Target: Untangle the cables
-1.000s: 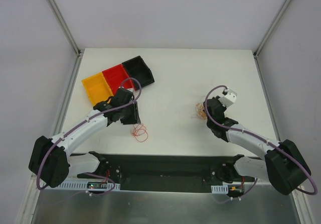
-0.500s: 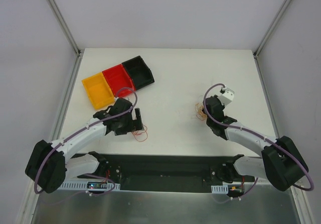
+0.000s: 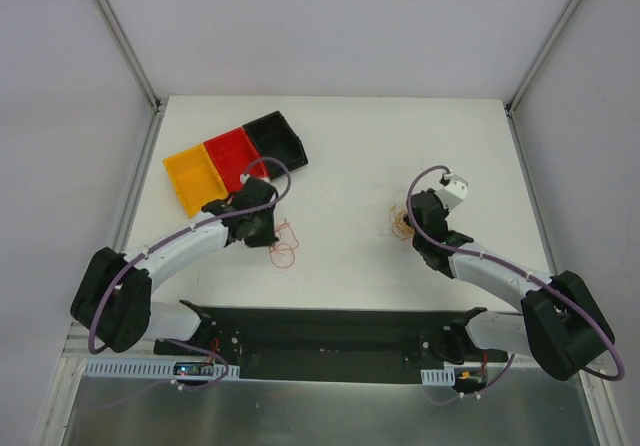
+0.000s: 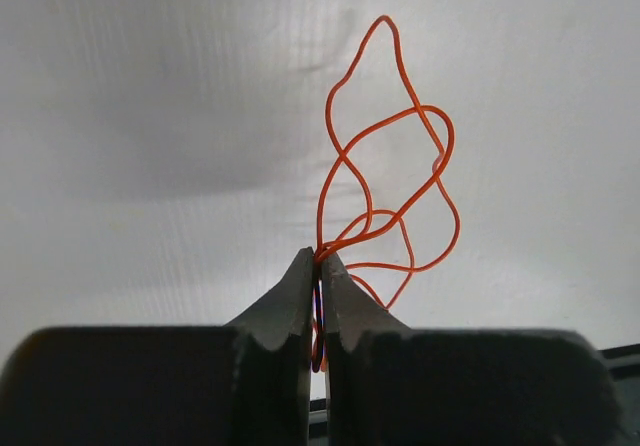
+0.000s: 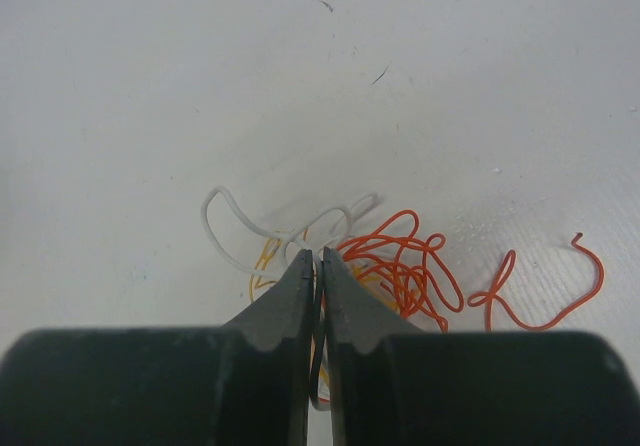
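Left wrist view: left hand (image 4: 318,266) pinched on a lone orange wire (image 4: 440,156), loops reaching straight out from it, long axis in line with the hand. Looks partly done: well apart across the desk (image 3: 340,156), right hand (image 5: 318,261) clamped onto the remaining cables (image 5: 395,266), an orange, yellow and white knot yet to separate.

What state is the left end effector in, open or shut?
Shut. In the left wrist view the left end effector has its fingertips together, pinching the orange wire.
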